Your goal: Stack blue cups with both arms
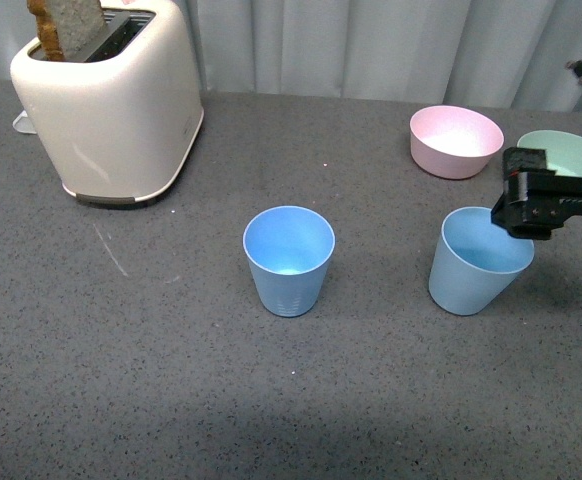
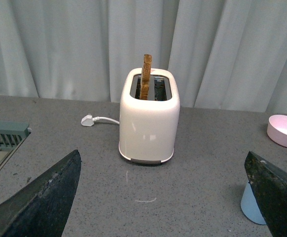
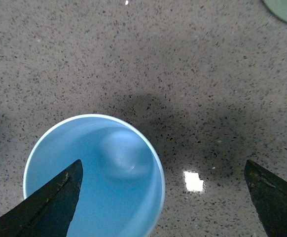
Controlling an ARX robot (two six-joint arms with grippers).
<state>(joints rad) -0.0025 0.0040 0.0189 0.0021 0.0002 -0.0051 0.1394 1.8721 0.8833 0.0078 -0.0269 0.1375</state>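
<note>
Two light blue cups stand upright on the grey table, one in the middle [image 1: 289, 260] and one to the right [image 1: 476, 265]. My right gripper [image 1: 519, 212] hovers open over the right cup's far rim. Looking down from the right wrist, that cup [image 3: 96, 173] is empty; one finger [image 3: 50, 202] is above its opening and the other [image 3: 276, 197] is over bare table, so the gripper [image 3: 163, 197] straddles the rim. My left gripper [image 2: 163, 197] is open and holds nothing. A blue cup [image 2: 252, 205] peeks out beside its finger [image 2: 276, 192]. The left arm is outside the front view.
A cream toaster [image 1: 111, 100] with toast in a slot stands at the back left, its plug [image 2: 88, 120] lying behind it. A pink bowl [image 1: 456, 140] and a green bowl [image 1: 561, 152] sit at the back right. A green rack [image 2: 3, 138] lies at the far left.
</note>
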